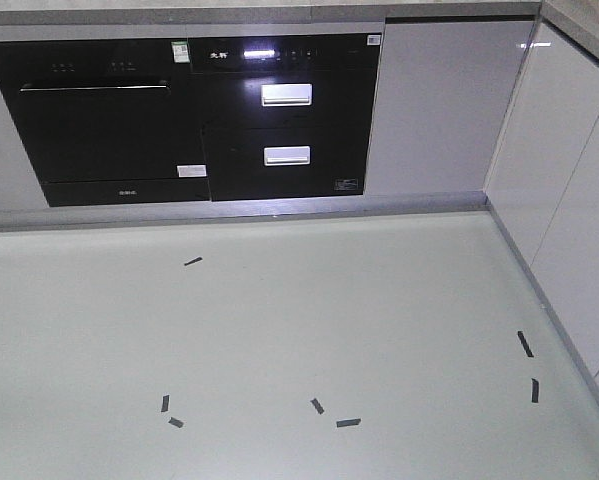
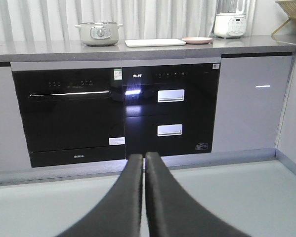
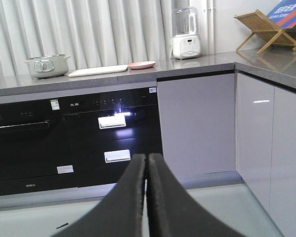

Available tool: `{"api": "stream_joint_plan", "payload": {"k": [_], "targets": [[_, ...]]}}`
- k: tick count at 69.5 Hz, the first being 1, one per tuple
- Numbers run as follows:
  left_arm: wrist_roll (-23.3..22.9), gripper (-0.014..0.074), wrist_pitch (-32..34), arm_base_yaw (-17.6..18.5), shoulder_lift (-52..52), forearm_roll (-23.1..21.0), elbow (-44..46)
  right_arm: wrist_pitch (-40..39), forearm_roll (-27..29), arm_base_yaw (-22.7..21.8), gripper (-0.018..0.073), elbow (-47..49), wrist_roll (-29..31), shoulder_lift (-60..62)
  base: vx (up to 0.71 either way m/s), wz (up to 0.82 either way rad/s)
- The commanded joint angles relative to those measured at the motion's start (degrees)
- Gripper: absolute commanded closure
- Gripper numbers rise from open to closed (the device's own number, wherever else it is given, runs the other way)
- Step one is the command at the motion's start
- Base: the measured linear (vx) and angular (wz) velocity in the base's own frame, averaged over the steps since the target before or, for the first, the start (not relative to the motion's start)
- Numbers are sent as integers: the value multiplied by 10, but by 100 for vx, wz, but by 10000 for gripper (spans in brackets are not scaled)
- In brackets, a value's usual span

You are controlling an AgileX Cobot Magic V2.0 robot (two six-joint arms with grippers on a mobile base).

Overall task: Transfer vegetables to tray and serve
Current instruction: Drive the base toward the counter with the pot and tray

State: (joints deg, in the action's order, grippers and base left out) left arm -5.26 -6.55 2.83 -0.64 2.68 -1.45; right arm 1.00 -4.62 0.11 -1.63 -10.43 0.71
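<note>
on the counter (image 2: pixel 49 48), well beyond fingers (image 2: pixel 128 197), sits tray (image 2: pixel 155 43).

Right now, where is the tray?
In both wrist views the tray lies flat on the grey countertop above the black appliances, between the lidded pot on its left and the pink plate on its right.

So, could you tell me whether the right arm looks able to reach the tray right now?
Probably not yet. The right gripper, shut, is well back across open floor from the tray on the countertop. Nothing blocks the way, but the robot likely needs to roll closer.
</note>
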Motion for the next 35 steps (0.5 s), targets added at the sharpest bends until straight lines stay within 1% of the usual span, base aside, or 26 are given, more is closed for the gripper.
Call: {"api": "stream_joint_plan", "payload": {"k": [1, 35], "targets": [[-4, 602, 41, 0, -3, 0, -13, -42, -1, -3, 562, -9, 2, 3, 0, -2], [-4, 602, 41, 0, -3, 0, -13, -43, -1, -3, 562, -9, 2, 3, 4, 0]]}}
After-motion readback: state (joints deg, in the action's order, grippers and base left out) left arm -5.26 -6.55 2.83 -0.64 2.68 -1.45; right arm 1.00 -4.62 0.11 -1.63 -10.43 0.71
